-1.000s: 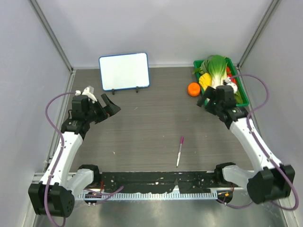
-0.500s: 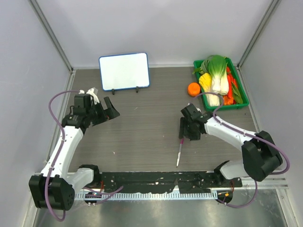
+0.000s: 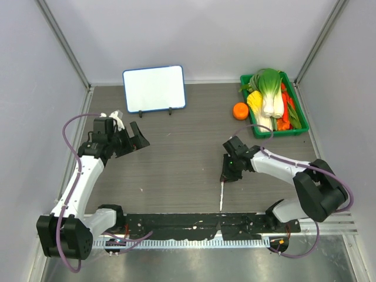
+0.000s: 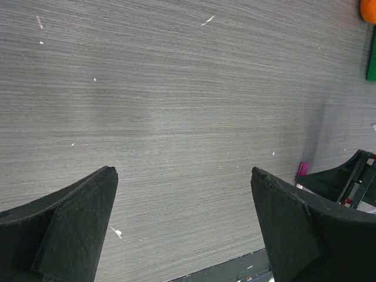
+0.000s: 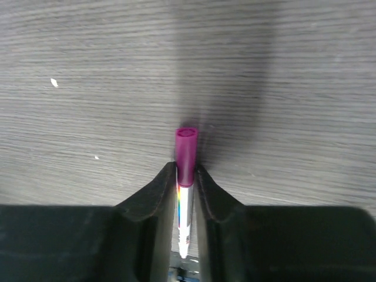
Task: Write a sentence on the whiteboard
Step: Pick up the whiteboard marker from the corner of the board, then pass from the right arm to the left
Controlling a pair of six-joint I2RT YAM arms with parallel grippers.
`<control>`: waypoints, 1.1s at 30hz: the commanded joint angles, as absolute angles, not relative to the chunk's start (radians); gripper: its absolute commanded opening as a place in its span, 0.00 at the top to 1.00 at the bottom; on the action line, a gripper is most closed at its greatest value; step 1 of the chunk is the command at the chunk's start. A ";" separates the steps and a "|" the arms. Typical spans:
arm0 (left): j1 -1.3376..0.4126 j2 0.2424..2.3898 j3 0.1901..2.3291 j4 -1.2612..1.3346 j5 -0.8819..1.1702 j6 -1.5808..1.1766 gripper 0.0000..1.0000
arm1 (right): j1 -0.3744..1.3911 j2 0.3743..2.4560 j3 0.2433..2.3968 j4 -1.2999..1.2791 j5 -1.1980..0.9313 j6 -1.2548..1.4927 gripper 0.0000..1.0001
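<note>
Right gripper point(image 5: 186, 169) snug on the pink-capped marker point(image 5: 186, 147) (lower barrel sticking out past its fingers point(image 5: 158, 197)); left gripper point(image 4: 183, 173) wide apart.

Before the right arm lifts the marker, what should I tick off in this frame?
1. Right gripper closed on the white marker pen with a magenta cap: ok, its fingers touch both sides just below the cap.
2. Grip firm enough to lift: cannot tell.
3. Cap removed for writing: not ok, it is on.
4. Left gripper open and empty, free to help with the cap: ok.
5. Small blue-framed whiteboard standing on its feet at the back of the table, blank: ok.
</note>
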State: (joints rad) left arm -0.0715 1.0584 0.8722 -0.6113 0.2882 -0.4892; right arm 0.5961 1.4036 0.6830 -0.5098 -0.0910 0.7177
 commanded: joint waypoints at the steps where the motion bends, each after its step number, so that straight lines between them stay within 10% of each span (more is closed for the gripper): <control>1: -0.066 1.042 0.865 -0.610 0.301 -0.479 0.00 | 0.611 1.520 0.643 -0.454 -0.086 0.712 0.86; 4: -0.066 1.034 0.862 -0.630 0.304 -0.465 0.00 | 0.611 1.566 0.681 -0.457 -0.083 0.693 0.99; 23: -0.455 1.057 0.804 -0.128 0.491 -0.716 0.01 | 0.591 1.457 1.255 -0.380 -0.190 0.709 0.99; 33: -0.591 1.230 0.830 0.033 0.492 -0.747 0.19 | 0.535 1.391 1.236 -0.318 -0.271 0.772 0.99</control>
